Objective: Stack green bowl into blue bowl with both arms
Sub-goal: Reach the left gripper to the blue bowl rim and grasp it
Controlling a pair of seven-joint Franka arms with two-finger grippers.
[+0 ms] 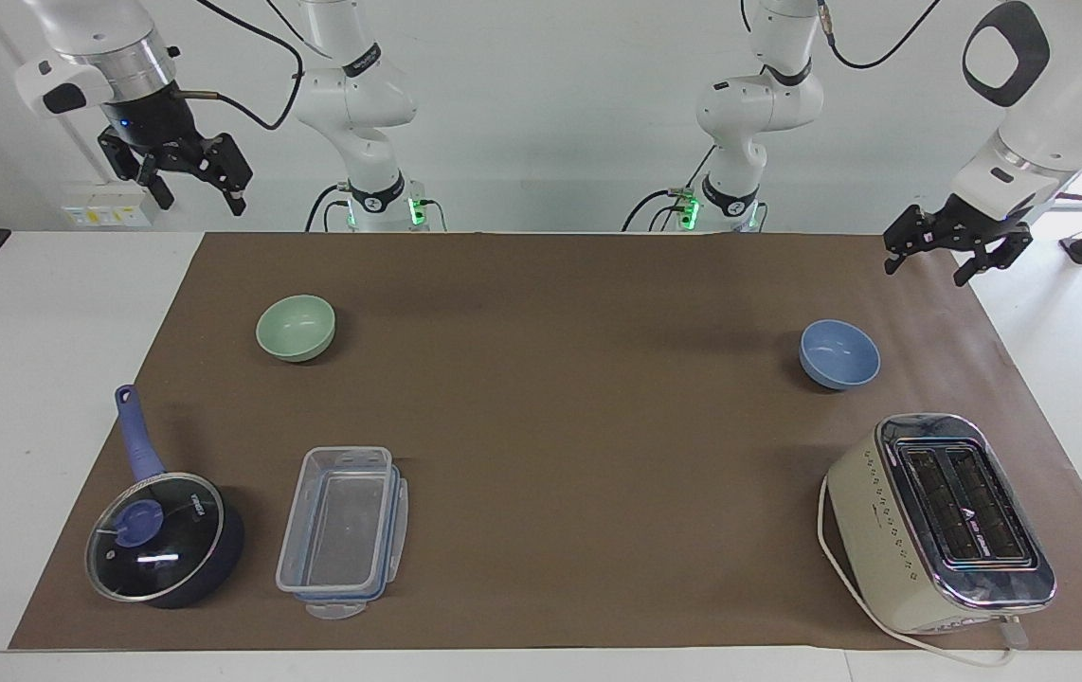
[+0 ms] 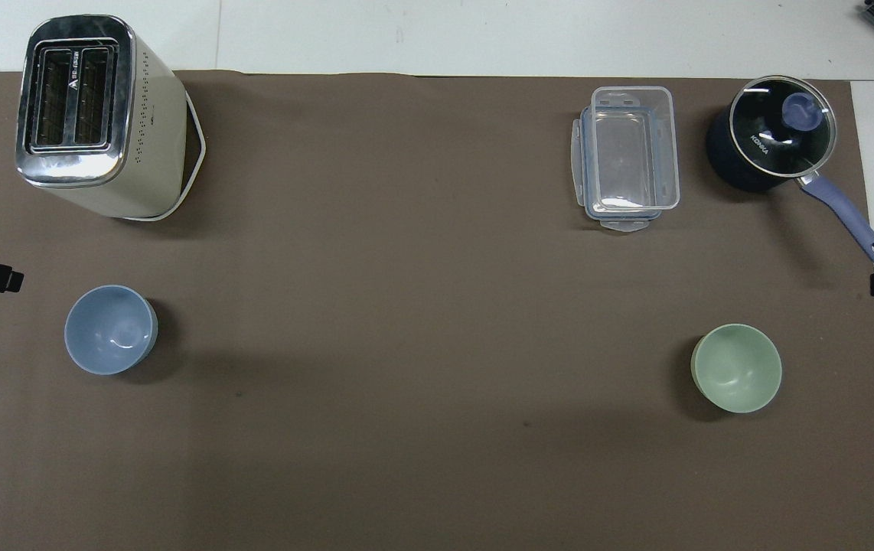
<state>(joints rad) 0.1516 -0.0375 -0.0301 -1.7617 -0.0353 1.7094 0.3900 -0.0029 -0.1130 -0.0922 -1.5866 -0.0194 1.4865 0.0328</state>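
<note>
The green bowl (image 1: 296, 327) stands upright and empty on the brown mat toward the right arm's end; it also shows in the overhead view (image 2: 736, 368). The blue bowl (image 1: 839, 353) stands upright and empty toward the left arm's end, also in the overhead view (image 2: 110, 329). My left gripper (image 1: 928, 272) is open and empty, up in the air over the mat's edge at the left arm's end, apart from the blue bowl. My right gripper (image 1: 203, 204) is open and empty, raised over the table's edge by the right arm's end, apart from the green bowl.
A cream toaster (image 1: 939, 521) stands farther from the robots than the blue bowl. A clear plastic container (image 1: 342, 530) and a dark-blue lidded saucepan (image 1: 162, 535) stand farther out than the green bowl. The brown mat (image 1: 560, 426) covers the table.
</note>
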